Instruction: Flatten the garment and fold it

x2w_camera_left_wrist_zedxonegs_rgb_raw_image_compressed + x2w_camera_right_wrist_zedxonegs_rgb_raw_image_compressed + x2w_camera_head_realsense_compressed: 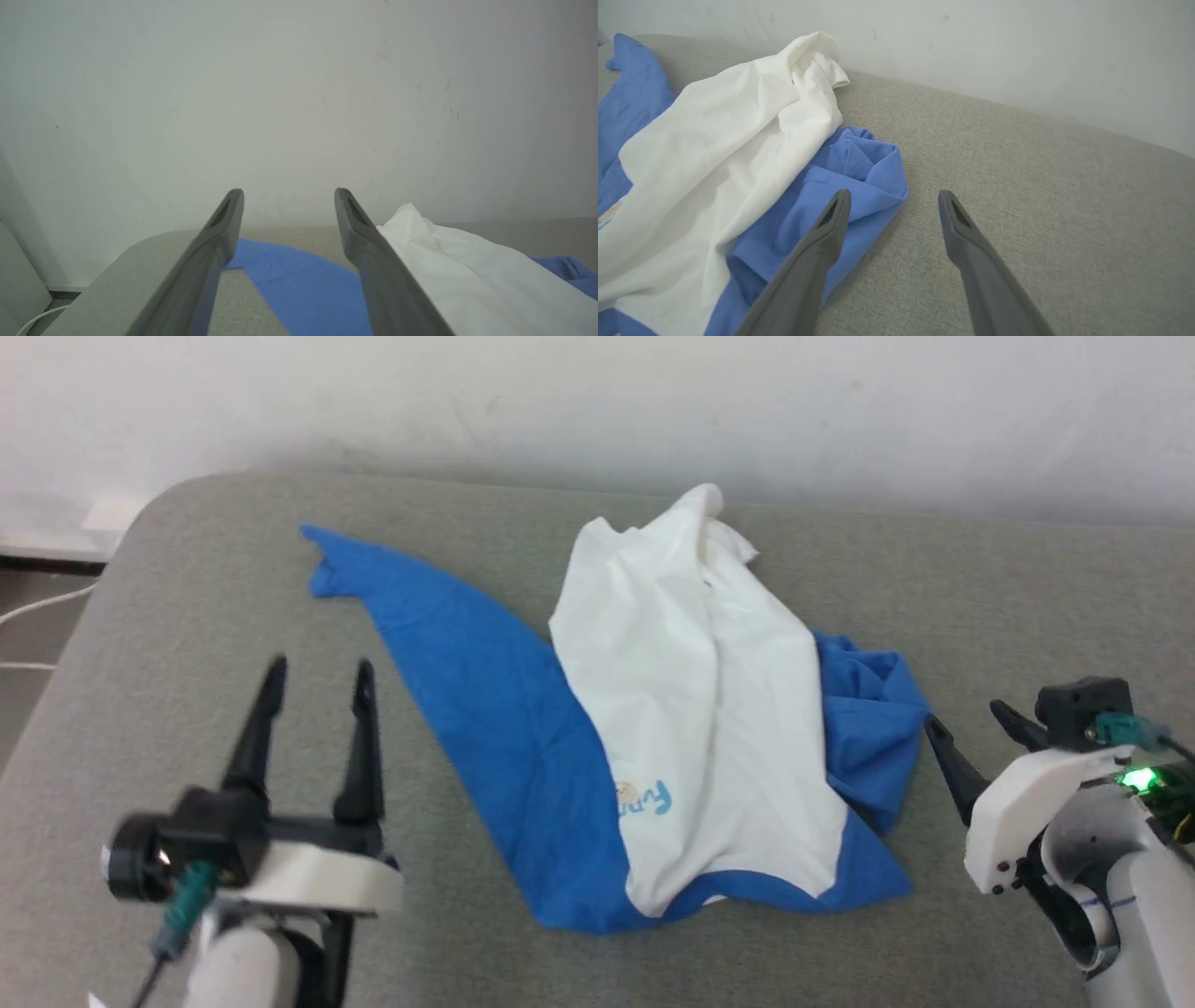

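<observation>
The thin white shirt with bright blue long sleeves (pixel 691 709) lies in a crumpled heap in the middle of the soft grey padded top (pixel 187 616), in front of a plain white wall (pixel 597 392). It is not flat yet, so the job is just starting.

One long blue sleeve (pixel 448 653) stretches out to the far left. The other blue sleeve (pixel 868 719) is bunched up in a lump on the right, partly under the white body. A small tan bear patch (pixel 624 791) and light-blue letters (pixel 653 796) peek out near the front edge.

The left gripper (pixel 319 672) hangs near the left side, well apart from the shirt. Its two dark fingers are spread wide and hold nothing. The right gripper (pixel 962 714) sits just beside the bunched sleeve, and its fingers are spread and empty too.

To do this step well, I think each gripper should pinch only one thin layer at an edge. The right one could take the bunched sleeve, which is closest. The left one has to reach over to the long sleeve. Then both should pull gently apart, low over the grey top, so the white body opens up. Grabbing too many layers would likely drag the whole heap along.
</observation>
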